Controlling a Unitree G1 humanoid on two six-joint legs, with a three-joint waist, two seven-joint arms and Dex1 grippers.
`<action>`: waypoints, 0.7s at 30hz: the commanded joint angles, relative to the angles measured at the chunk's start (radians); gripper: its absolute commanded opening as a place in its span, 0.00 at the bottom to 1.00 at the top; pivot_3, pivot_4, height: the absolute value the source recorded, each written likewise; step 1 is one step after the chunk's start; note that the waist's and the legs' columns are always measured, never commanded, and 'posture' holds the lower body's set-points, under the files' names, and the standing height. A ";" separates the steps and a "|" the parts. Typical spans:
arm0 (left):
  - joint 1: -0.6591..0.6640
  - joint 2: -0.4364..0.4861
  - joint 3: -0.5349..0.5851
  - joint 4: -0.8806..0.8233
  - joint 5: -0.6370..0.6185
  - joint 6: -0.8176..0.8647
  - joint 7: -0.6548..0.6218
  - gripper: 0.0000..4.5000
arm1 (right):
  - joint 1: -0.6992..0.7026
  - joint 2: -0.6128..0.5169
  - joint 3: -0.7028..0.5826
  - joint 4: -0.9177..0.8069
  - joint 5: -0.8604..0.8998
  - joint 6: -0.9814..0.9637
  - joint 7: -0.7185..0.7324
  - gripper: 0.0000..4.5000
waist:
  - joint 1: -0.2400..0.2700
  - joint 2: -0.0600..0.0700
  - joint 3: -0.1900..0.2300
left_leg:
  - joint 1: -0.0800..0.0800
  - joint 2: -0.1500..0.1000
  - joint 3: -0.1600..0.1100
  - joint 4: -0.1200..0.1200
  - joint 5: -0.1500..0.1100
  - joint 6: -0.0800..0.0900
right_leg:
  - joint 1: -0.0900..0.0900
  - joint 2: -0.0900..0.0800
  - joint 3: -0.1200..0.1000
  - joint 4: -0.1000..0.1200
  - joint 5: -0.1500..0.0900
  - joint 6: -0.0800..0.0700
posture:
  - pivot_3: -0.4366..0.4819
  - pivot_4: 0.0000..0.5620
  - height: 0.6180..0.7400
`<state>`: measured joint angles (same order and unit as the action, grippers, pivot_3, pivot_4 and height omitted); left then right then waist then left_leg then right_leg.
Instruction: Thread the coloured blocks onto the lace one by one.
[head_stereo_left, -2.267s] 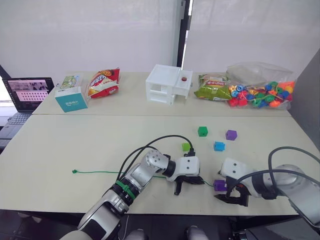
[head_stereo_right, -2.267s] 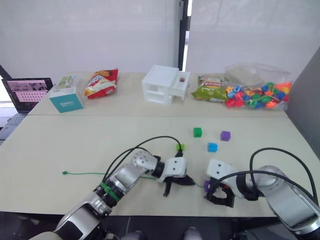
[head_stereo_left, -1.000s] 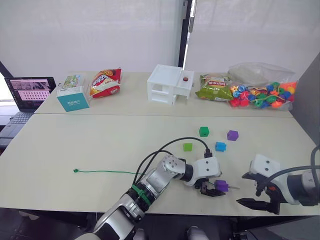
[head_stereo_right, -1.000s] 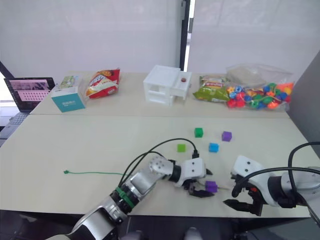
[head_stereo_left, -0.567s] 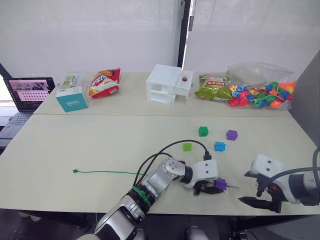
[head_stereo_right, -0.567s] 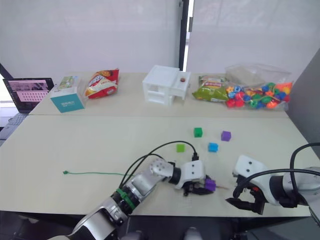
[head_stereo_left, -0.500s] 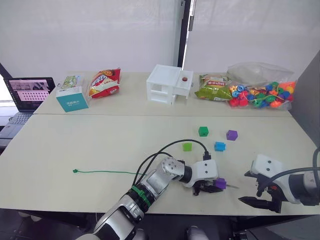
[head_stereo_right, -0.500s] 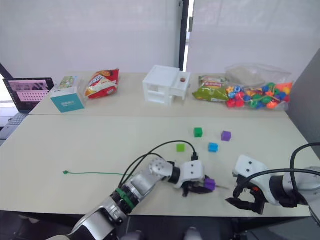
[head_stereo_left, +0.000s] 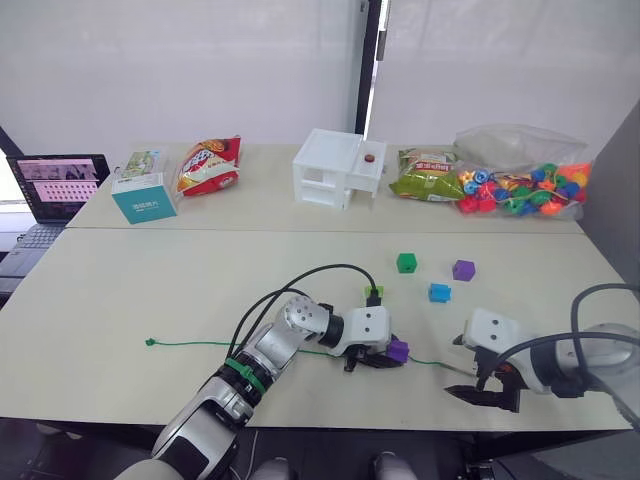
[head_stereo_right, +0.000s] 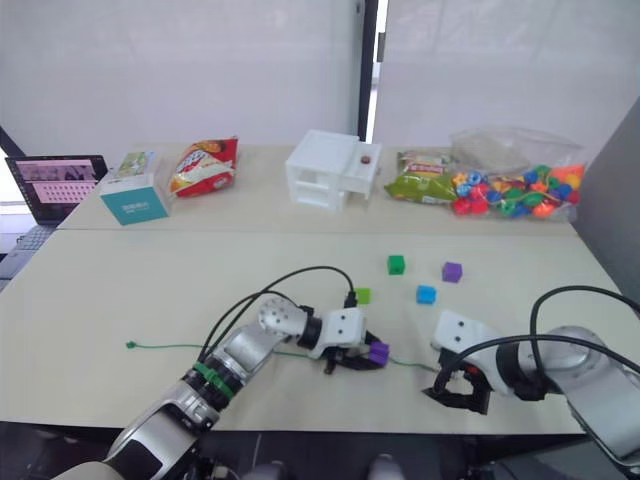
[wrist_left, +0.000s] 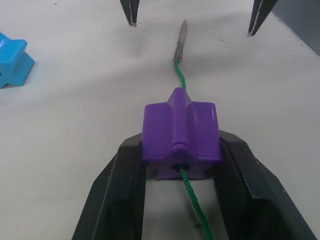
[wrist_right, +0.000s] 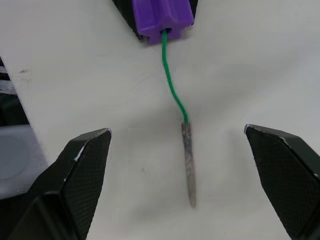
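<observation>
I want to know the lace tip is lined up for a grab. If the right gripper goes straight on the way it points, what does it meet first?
The right gripper is open, straddling the lace's grey tip. It probably meets that tip first, then the purple block in the left gripper.

Purple block (wrist_left: 181, 134) on green lace (wrist_right: 172, 90) with grey tip (wrist_right: 188, 162); blue block (wrist_left: 12, 57).

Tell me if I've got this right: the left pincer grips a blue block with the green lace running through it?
Not quite: the block in the left pincer is purple, not blue, as the left wrist view shows. The green lace does run through it.
</observation>
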<state>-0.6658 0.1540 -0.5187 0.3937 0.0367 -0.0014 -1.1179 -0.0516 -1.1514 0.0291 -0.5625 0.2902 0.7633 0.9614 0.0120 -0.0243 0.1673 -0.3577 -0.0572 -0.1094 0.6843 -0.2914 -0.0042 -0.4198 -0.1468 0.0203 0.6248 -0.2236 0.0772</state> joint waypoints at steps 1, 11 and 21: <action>0.015 -0.010 -0.013 -0.031 0.007 0.005 0.003 0.31 | -0.025 -0.014 0.034 0.046 -0.058 -0.013 -0.015 1.00 | 0.001 0.000 0.000 | 0.000 0.000 0.000 0.000 0.000 0.000 | 0.000 0.000 0.000 0.000 0.000 0.000 | 0.48 0.27 1.00; 0.015 -0.022 -0.022 -0.039 0.012 0.015 0.011 0.31 | -0.027 0.023 0.084 0.146 -0.068 -0.007 0.016 0.59 | 0.000 -0.002 -0.001 | 0.001 0.000 0.000 0.000 0.000 0.000 | 0.002 0.000 0.000 0.000 0.000 0.000 | 0.48 0.27 1.00; 0.021 -0.010 -0.012 -0.055 0.008 0.030 0.015 0.31 | -0.043 0.051 0.081 0.180 -0.061 0.027 0.009 0.00 | -0.003 -0.004 -0.002 | 0.010 0.001 -0.002 0.000 0.000 0.000 | 0.017 0.001 -0.003 -0.012 0.003 0.008 | 0.48 0.27 1.00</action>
<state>-0.6506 0.1448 -0.5335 0.3792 0.0465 0.0255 -1.1043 -0.1001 -1.1090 0.1057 -0.4187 0.2488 0.7644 0.9984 0.0094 -0.0280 0.1656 -0.3483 -0.0559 -0.1110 0.6843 -0.2917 -0.0038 -0.4028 -0.1460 0.0176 0.6116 -0.2188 0.0845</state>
